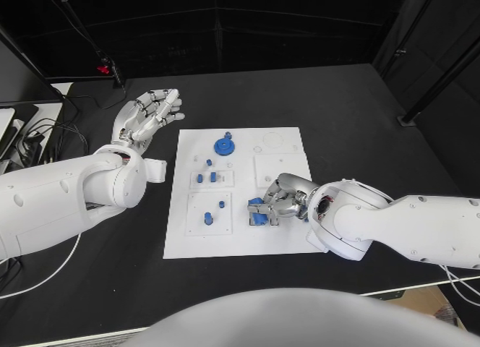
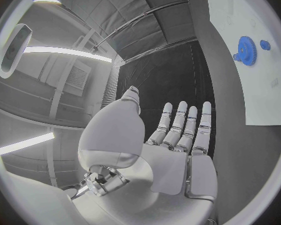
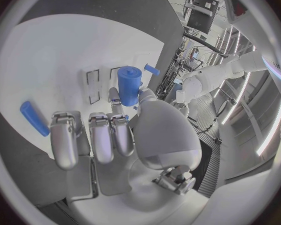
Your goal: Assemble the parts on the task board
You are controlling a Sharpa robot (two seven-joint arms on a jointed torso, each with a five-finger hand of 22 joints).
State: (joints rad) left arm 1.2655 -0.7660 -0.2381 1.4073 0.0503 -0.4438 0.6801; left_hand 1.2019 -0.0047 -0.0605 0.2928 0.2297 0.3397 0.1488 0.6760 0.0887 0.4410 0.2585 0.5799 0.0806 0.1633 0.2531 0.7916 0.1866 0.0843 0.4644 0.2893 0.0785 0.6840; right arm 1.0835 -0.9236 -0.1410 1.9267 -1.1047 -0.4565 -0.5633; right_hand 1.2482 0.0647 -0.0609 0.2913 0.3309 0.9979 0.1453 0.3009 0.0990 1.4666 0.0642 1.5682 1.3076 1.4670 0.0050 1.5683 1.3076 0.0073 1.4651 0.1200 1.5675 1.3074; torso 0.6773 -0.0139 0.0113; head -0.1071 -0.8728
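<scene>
The white task board [image 1: 240,231] lies in the middle of the black table. On it a blue gear [image 1: 225,147] sits near the far edge, and small blue pieces [image 1: 207,177] stand in the left-hand recesses. My right hand [image 1: 279,202] is low over the board's right half and pinches a blue cylinder [image 1: 259,211] between thumb and a finger. The right wrist view shows that cylinder [image 3: 129,85] upright by the thumb, above narrow slots. My left hand [image 1: 146,116] hovers off the board's far left corner, fingers straight and apart, holding nothing. The gear [image 2: 245,49] also shows beyond that hand [image 2: 178,135].
A loose blue bar [image 3: 34,118] lies on the board beside my right fingers, and a small blue peg [image 3: 151,69] lies further off. Cables and equipment [image 1: 27,137] crowd the table's far left edge. Bare black table surrounds the board.
</scene>
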